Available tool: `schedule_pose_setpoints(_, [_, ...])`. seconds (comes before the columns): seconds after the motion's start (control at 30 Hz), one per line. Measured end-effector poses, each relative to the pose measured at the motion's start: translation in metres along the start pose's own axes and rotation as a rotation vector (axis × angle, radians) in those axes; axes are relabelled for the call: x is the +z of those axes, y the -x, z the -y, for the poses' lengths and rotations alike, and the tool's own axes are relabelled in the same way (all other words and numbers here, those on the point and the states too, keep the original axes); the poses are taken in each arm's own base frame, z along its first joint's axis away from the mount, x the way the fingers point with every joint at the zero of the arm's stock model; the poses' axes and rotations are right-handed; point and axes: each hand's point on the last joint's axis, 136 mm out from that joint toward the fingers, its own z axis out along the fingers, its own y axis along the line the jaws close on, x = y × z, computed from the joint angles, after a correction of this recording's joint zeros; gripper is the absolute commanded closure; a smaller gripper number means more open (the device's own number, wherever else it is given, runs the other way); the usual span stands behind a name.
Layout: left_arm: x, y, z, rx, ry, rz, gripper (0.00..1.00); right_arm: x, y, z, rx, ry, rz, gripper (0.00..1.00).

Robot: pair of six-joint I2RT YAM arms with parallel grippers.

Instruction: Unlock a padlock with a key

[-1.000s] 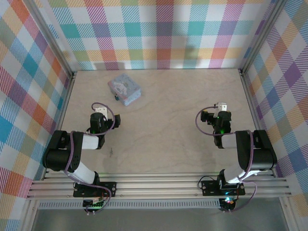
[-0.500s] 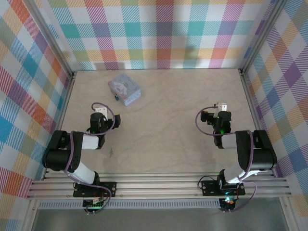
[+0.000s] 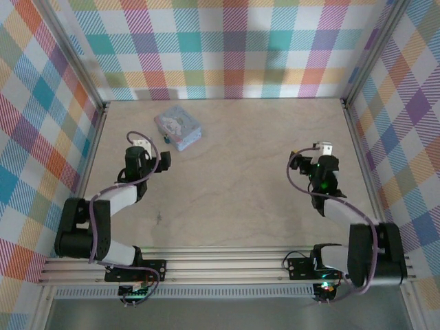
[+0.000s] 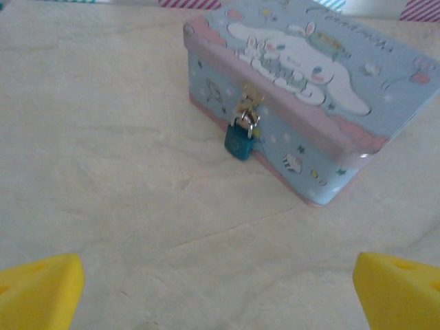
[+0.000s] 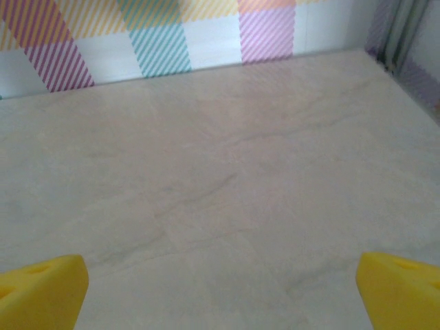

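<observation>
Top external view, your left gripper (image 3: 140, 144) reached nearer the padlock (image 4: 240, 142) on the tin (image 3: 178, 128), right gripper (image 3: 323, 148) shifted outward, both jaws still open.

A pale marble-veined tabletop (image 3: 240, 179) is enclosed on three sides by pastel plaid walls (image 3: 234, 48), framed with aluminium rails (image 3: 227, 265).

The padlock (image 4: 240, 141) is too blurred to show a keyhole; the tin (image 4: 330, 82) is cropped at its far side.
</observation>
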Motion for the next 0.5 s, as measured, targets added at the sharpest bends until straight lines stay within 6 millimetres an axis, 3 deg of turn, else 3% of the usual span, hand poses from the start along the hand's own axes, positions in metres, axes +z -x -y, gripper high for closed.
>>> schedule_pose_setpoints(0.13, [-0.010,0.020,-0.006,-0.044,0.046,-0.065,0.00,-0.013,0.034,-0.009,0.070,0.010,-0.076,0.00])
schedule_pose_setpoints(0.23, [-0.008,0.042,-0.011,-0.100,0.053,-0.150,0.00,-0.019,0.045,-0.017,0.122,0.029,-0.150,0.02])
schedule_pose_setpoints(0.37, [0.014,0.081,-0.013,-0.175,0.015,-0.235,0.00,-0.018,0.034,-0.027,0.207,0.041,-0.286,0.06])
schedule_pose_setpoints(0.5, [0.047,0.090,-0.004,-0.244,-0.028,-0.335,0.01,-0.008,0.010,-0.052,0.248,0.073,-0.445,0.10])
